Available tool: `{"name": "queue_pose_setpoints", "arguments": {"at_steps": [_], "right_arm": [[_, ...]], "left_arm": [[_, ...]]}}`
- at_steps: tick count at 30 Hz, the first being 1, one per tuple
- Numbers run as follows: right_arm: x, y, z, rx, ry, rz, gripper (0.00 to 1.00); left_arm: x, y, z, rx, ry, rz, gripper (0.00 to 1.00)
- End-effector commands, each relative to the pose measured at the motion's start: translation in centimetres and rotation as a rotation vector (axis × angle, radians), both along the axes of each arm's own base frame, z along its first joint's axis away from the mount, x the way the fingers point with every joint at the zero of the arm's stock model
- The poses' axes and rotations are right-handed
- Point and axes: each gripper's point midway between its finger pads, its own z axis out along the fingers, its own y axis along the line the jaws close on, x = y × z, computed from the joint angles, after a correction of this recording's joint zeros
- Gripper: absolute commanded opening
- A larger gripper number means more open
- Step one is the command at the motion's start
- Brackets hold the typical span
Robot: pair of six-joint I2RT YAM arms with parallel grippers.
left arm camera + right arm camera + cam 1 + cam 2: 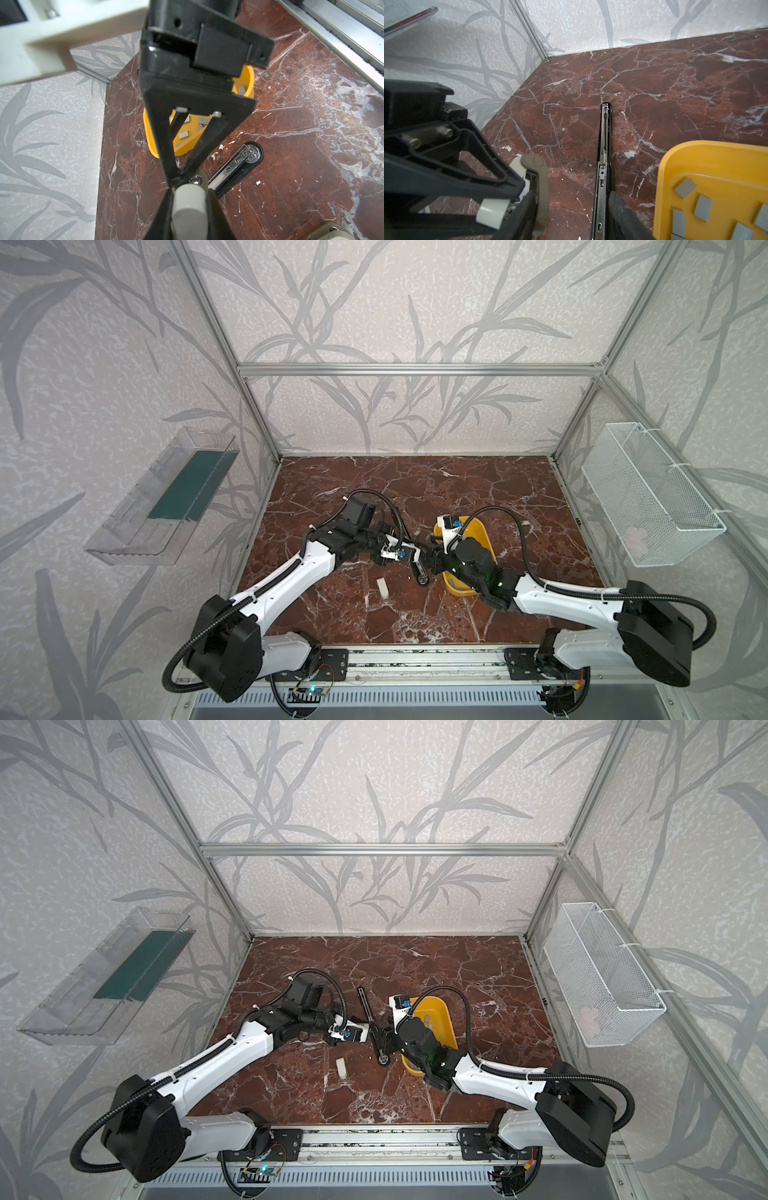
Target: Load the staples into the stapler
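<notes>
Left gripper [190, 194] — fingers pinched tight on a cream stapler [532, 164]. Right gripper [573, 196] — fingers parted, one close beside the cream stapler, the other just over a black stapler [604, 145] lying opened flat on the table [675, 83]. Just beyond that outer finger, the staples [685, 187] lie scattered as grey strips inside a yellow tray [695, 153].

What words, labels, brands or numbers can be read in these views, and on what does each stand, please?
None can be read.
Black stapler: faint pale print near its far end, too small and blurred to read.
Staples, yellow tray, cream mini stapler: no lettering visible.
</notes>
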Motion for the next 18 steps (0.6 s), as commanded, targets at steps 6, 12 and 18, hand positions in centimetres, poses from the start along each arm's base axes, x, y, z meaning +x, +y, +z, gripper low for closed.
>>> {"name": "queue_pose_setpoints", "arguments": {"at_steps": [6,12,18], "right_arm": [[0.88,-2.02,-3.68,-0.129,0.078,-0.084,0.56],[0.98,-2.10,-3.94,-0.132,0.089,-0.089,0.55],[1.01,-2.07,-3.90,-0.131,0.090,-0.085,0.55]], "left_arm": [[-1.96,-0.83,4.24,-0.157,-0.011,-0.103,0.00],[-2.01,-0.74,4.30,-0.168,-0.003,-0.106,0.00],[-2.21,-0.69,3.92,-0.157,0.001,-0.119,0.00]]}}
